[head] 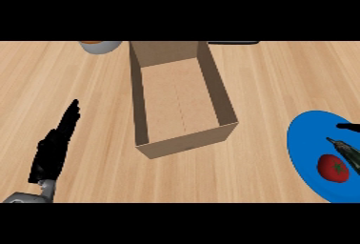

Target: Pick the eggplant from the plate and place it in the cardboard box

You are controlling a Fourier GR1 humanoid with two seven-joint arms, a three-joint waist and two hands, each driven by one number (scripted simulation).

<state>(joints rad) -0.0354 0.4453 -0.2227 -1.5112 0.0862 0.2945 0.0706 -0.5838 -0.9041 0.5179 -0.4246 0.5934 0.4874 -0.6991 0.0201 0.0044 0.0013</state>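
The open cardboard box (181, 102) stands mid-counter, nothing inside it. At the right edge lies a blue plate (309, 157). On it rests a dark, slender eggplant (346, 153), cut off by the view's edge, with a red tomato (333, 167) just left of it. A black tip (349, 127) pokes in over the plate just above the eggplant; it looks like part of my right hand, and little of it shows. My left hand (53, 147) rests open at the lower left, fingers straight, far from the box and plate.
A grey bowl (98, 46) with something orange inside sits at the top left, beside the box's far corner. A dark object (232, 43) peeks in at the top edge. Bare wooden counter (264, 95) lies between box and plate.
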